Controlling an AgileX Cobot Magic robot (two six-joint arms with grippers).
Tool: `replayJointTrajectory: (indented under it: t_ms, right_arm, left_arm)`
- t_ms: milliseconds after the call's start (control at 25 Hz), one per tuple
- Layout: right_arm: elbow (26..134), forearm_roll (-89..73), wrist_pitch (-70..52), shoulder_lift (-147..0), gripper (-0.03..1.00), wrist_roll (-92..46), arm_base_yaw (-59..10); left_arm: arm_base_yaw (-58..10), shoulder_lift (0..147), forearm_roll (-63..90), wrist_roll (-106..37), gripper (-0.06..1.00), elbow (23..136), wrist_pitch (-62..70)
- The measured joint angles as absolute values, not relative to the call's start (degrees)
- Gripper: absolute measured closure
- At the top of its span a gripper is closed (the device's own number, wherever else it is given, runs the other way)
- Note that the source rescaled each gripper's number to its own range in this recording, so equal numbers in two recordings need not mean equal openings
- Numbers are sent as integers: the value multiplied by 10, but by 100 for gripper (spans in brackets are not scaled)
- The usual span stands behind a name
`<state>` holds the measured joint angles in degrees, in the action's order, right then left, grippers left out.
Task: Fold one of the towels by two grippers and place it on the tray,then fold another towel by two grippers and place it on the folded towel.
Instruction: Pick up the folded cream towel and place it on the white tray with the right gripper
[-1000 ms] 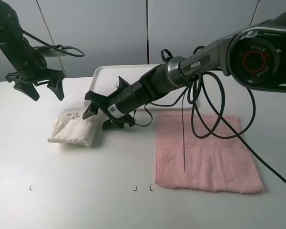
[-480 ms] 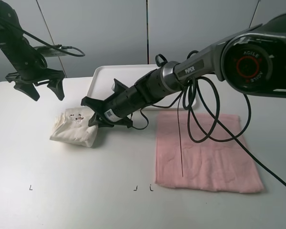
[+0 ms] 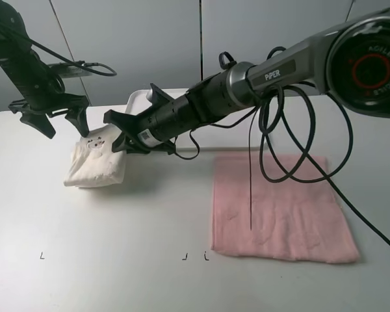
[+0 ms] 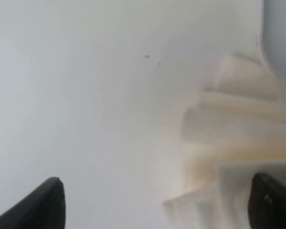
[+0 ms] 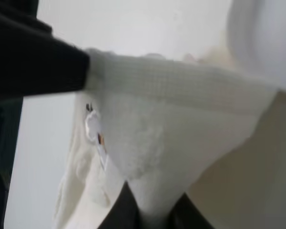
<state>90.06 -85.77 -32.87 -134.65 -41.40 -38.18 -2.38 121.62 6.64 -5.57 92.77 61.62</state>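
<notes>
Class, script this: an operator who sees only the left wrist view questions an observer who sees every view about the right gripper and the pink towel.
Operator: I see only the cream towel. Is the right gripper on it?
Observer: Yes, it has reached across and is shut on a pinch of the cloth.
Operator: Where is the pink towel?
Observer: It lies flat and unfolded on the table, apart from the cream one, on the right arm's side.
</notes>
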Motion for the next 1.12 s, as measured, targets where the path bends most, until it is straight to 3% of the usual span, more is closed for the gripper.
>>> replayJointTrajectory:
  t_ms: [520, 960, 1040, 1120]
  right_arm:
    - [901, -846, -211, -1327, 90, -400, -259]
    - [901, -846, -118, -1328, 90, -400, -251]
    - [901, -846, -119, -1330, 81, -399, -251]
    - [901, -844, -119, -1334, 63, -399, -251]
  left_arm:
    - [-24, 1219, 78, -59, -4, 928, 625]
    - [-24, 1219, 79, -60, -4, 928, 625]
    - [-24, 1219, 79, -60, -4, 928, 626]
    - [-24, 1219, 79, -61, -4, 928, 626]
